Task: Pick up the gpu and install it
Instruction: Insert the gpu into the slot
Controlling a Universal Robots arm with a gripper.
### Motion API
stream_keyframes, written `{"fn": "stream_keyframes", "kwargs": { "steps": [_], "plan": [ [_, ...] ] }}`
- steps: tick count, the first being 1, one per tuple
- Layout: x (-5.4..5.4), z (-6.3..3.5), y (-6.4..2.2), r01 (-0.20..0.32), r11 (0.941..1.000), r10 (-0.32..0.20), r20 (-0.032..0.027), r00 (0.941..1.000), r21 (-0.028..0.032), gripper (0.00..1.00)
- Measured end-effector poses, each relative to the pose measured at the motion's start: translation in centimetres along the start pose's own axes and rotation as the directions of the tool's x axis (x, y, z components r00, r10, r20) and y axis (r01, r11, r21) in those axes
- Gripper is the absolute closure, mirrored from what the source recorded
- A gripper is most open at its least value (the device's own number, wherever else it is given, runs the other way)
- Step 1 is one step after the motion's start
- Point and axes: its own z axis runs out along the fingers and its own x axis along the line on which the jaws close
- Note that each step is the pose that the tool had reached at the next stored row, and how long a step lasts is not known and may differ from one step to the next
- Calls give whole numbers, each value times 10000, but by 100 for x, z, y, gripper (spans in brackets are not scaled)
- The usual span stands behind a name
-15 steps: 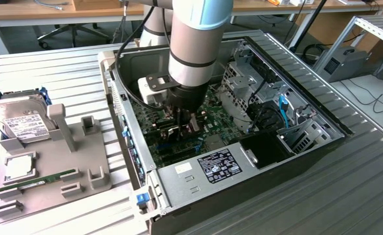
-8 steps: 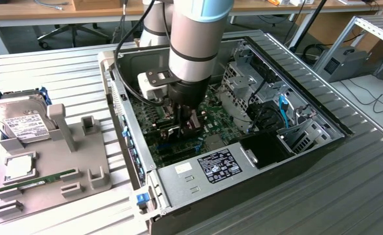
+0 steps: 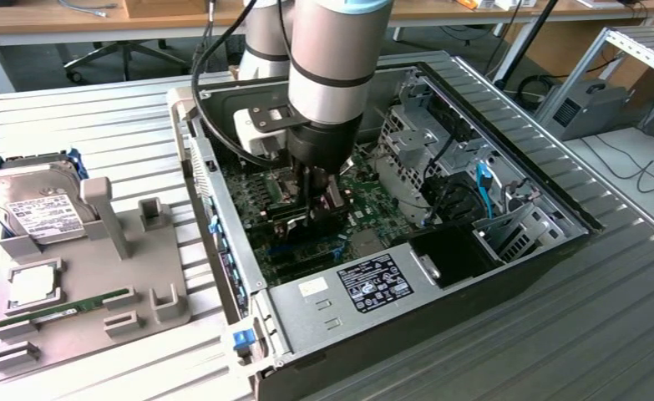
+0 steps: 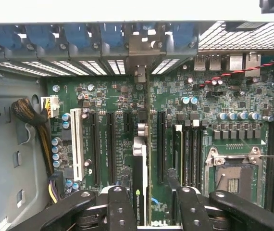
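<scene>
One arm: grey cylindrical arm body reaches down into the open computer case (image 3: pixel 494 251) in the exterior view; its bulk hides the middle of the motherboard there.
Tool (image 4: pixel 149 202): black jointed fingers (image 4: pixel 120 207), partly spread, standing on either side of the gpu; fingertips are visible near the bottom middle of the wrist view.
Gpu (image 4: pixel 144 159): thin dark card seen edge-on, standing upright over the motherboard (image 4: pixel 113 96), between two long black expansion slots. Its silver end bracket (image 4: pixel 142 48) lines up with the rear slot openings of the case. Whether the card edge is fully seated cannot be told.
Motherboard: green, densely populated; black slots, one white slot (image 4: pixel 78 144), blue-topped cylindrical capacitors, a square metal processor socket (image 4: pixel 233 171).
Rear panel: row of perforated silver slot covers with blue plastic retainers (image 4: pixel 74 36) above them.
Cabling: a brown sleeved bundle (image 4: pixel 31 118) runs along the grey inner wall; its far end is out of frame.
Case: grey sheet metal, lying on its side, with a labelled power supply (image 3: pixel 360 288) at the near end.
Surface (image 3: pixel 594 334): ribbed grey metal.
Fixture tray (image 3: pixel 93 284): grey moulded holder on the exterior view's left, well apart from the case; carries a silver hard drive (image 3: pixel 32 200) with a white label and a slim green memory stick (image 3: pixel 65 309).
</scene>
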Motion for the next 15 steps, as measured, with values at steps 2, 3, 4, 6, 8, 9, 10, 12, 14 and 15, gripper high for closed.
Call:
{"fn": "stream_keyframes", "kwargs": {
  "steps": [2, 3, 4, 6, 8, 9, 10, 12, 14, 15],
  "plan": [
    [0, 0, 1, -1, 10000, 1, 0, 10000, 1, 60],
    [0, -1, 4, -2, 10000, 2, -1, 10000, 0, 60],
    [1, -2, 15, -3, 10000, 3, -3, 10000, 0, 60],
    [1, -2, 40, -2, 10000, 2, -1, 10000, 0, 60],
    [1, -2, 52, -1, 10000, 1, -1, 10000, 0, 60],
    [2, -2, 55, -1, 10000, 1, -1, 10000, 0, 60],
    [3, 2, 60, -1, 10000, 1, 0, 10000, 1, 60],
    [4, 30, 64, 0, 10000, 0, -1, 10000, 1, 60],
    [7, 36, 65, -1, 10000, 1, -3, 10000, 0, 60],
    [22, 41, 65, -2, 10000, 2, -1, 10000, 1, 60]
  ]
}}
